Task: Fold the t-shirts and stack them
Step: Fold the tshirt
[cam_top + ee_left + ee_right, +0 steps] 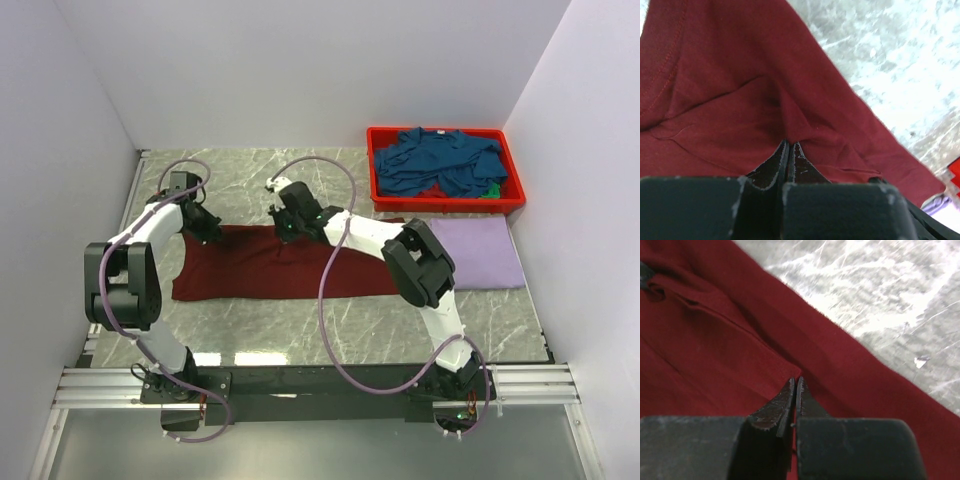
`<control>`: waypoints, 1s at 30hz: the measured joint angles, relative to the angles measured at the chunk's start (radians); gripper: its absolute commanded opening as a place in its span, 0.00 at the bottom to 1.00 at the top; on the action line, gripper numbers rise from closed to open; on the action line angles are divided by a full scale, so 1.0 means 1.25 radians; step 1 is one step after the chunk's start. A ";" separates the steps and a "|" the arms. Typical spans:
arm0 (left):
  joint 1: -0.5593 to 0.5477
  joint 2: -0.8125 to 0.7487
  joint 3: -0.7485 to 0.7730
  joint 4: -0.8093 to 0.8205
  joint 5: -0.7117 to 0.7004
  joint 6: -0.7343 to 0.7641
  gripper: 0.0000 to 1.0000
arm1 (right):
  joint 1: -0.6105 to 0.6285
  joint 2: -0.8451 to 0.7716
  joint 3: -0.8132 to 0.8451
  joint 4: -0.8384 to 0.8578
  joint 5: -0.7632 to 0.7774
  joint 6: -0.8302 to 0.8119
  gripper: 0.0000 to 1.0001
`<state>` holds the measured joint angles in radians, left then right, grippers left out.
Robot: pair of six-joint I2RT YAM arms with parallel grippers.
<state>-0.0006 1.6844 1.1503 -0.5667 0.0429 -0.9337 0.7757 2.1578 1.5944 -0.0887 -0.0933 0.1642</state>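
The dark maroon t-shirt [270,265] lies spread flat across the middle of the grey marble-patterned table [300,330], which stands between plain white walls [300,70]. The left gripper [790,146] has its fingers pressed together on a pucker of the maroon cloth at the far left edge. The right gripper [795,382] pinches the same far edge nearer the middle. The pale lavender t-shirt [478,252] lies folded at the right, just in front of the red bin [445,206] that holds the teal-blue t-shirts [440,165]
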 measured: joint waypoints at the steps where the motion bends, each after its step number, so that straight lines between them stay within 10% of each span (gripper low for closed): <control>1: 0.003 0.001 0.000 -0.004 0.006 0.008 0.01 | 0.007 -0.001 0.000 -0.008 0.008 -0.009 0.00; 30: 0.059 -0.045 -0.064 -0.062 0.002 0.133 0.04 | 0.150 -0.040 -0.043 -0.090 0.131 -0.113 0.15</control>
<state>0.0727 1.6279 1.0706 -0.6441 0.0460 -0.7670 0.9627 2.1082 1.5402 -0.2008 0.0704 0.0235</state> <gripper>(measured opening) 0.027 0.098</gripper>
